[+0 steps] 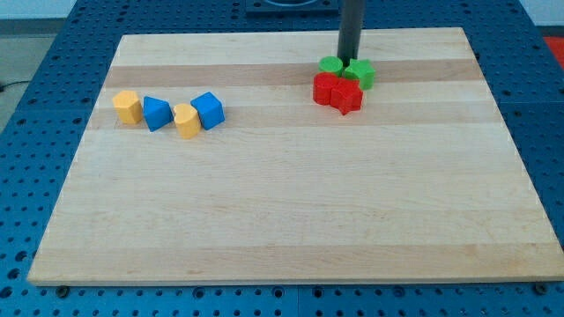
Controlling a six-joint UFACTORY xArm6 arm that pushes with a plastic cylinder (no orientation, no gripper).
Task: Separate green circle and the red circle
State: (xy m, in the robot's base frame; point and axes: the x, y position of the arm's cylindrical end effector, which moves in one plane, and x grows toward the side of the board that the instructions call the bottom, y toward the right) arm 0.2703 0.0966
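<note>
Where my tip [349, 56] meets green circle [330, 64], contact unclear.

Wooden board [291, 211] — blue perforated table [35, 106]

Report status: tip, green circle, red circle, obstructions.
My tip down beside the green circle. Green circle touching red circle, unseparated. Green star-like block and second red block packed alongside.

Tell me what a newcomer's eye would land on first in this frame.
First, the tight knot of colour near the view's top right: green circle and a second green block pressed against red circle and another red block, with my tip down between the greens. Next, the yellow-blue row at the view's left: yellow, blue, yellow, blue.
</note>
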